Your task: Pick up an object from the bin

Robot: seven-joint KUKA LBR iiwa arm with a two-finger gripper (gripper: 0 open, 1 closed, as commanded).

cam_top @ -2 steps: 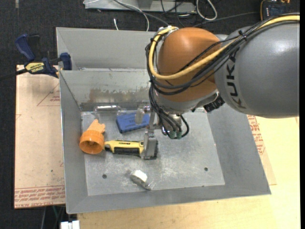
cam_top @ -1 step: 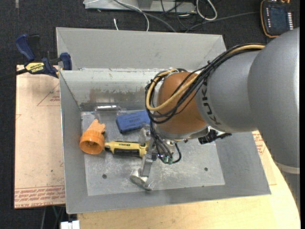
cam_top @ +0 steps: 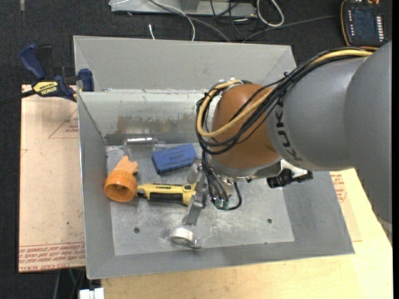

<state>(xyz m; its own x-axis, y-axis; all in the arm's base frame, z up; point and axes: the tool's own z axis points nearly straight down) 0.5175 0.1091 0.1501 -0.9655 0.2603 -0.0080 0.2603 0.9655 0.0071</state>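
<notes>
My gripper [cam_top: 202, 189] reaches down below the orange wrist cover, near the middle of the bin. It stands right at the right end of a yellow and black tool handle [cam_top: 164, 193] that lies flat on the floor. A grey metal piece with a round silver end [cam_top: 186, 228] stretches from just under the gripper towards the front wall. A blue rectangular block [cam_top: 173, 157] lies a little behind and left of the gripper. Whether anything is held is hidden by the wrist.
An orange cone-shaped plastic piece [cam_top: 121, 180] lies at the left, touching the yellow handle's left end. A small clear plastic piece [cam_top: 140, 142] sits by the back wall. The arm and its cables cover the back part of the right half of the bin.
</notes>
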